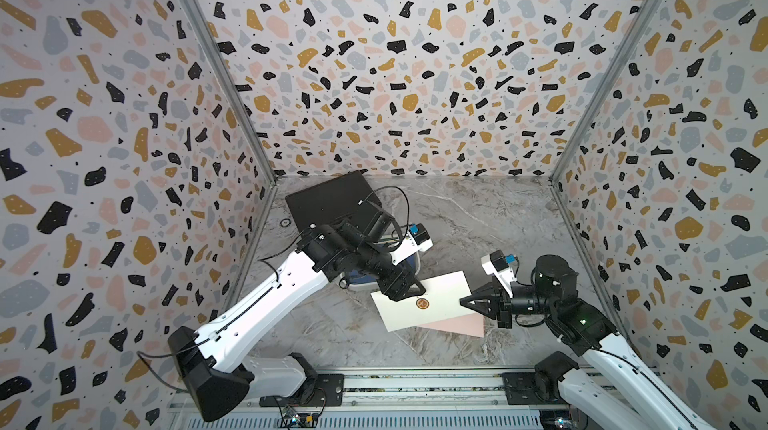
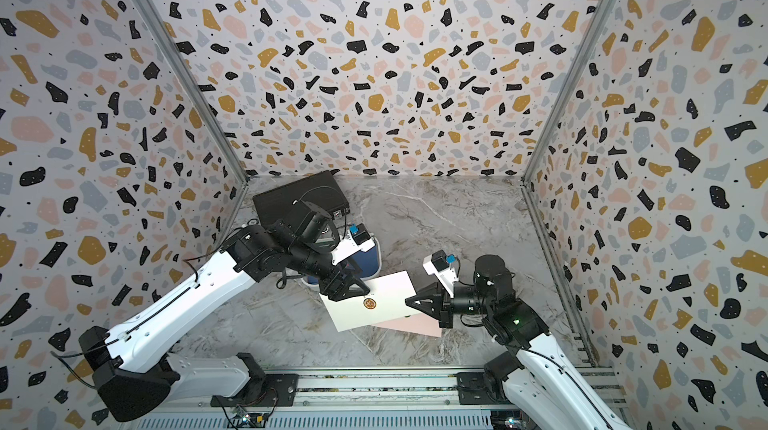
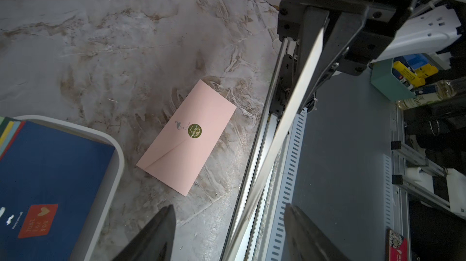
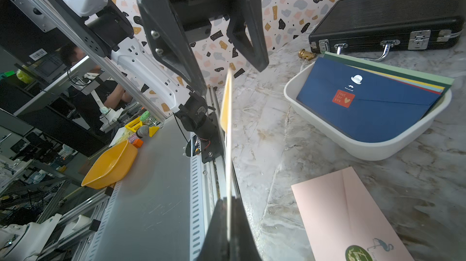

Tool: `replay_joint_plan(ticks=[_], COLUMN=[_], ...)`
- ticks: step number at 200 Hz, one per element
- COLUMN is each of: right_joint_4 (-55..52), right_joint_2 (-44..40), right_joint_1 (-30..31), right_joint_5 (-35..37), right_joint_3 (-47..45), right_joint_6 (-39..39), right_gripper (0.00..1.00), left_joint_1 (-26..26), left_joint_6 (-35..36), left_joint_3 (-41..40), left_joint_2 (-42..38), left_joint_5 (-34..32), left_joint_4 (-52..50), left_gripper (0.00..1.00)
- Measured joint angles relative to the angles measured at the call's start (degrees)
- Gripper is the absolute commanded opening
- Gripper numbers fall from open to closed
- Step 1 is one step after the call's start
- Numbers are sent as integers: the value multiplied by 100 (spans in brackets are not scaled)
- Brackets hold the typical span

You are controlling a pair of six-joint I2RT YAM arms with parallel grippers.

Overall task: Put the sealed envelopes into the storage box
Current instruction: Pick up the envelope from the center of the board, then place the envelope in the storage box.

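A cream envelope with a round brown seal hangs tilted up on edge above the table, held by its right end in my right gripper, which is shut on it. It shows edge-on in the right wrist view. My left gripper is open, its jaws standing wide on either side of the cream envelope's other end without touching it. A pink envelope lies flat on the table beneath. The white storage box holds a stack of envelopes with a navy envelope on top; my left arm covers most of the box in both top views.
A shut black ribbed briefcase lies behind the box by the back left corner. A small brass object sits between them. The metal rail runs along the table's front edge, and patterned walls close three sides.
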Motion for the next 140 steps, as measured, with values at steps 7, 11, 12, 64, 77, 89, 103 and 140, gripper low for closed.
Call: replay_joint_plan(ticks=[7, 11, 12, 64, 77, 89, 103, 140], right_joint_4=[9, 13, 13, 9, -35, -127, -343, -933], right_joint_2=[0, 0, 0, 0, -2, -9, -48, -179], right_joint_1=[0, 0, 0, 15, 15, 15, 22, 24], right_joint_5=[-2, -4, -7, 15, 125, 363, 789, 2002], right_joint_3=[-2, -4, -4, -26, -48, -48, -50, -127], right_joint_6=[-7, -13, -13, -22, -24, -63, -136, -306], right_gripper=[0, 0, 0, 6, 34, 43, 45, 46], left_joint_1=[0, 0, 0, 0, 2, 2, 4, 107], left_joint_6=[28, 42, 39, 170, 181, 197, 275, 874], left_joint_3=[-55, -92, -98, -157, -125, -63, 22, 785], left_joint_2=[0, 0, 0, 98, 153, 203, 238, 586], left_joint_5=[96, 136, 146, 444, 424, 310, 74, -1233], left_joint_4=[-24, -39, -42, -146, -164, -192, -229, -763], left_gripper=[55, 52, 51, 0, 0, 0, 0, 0])
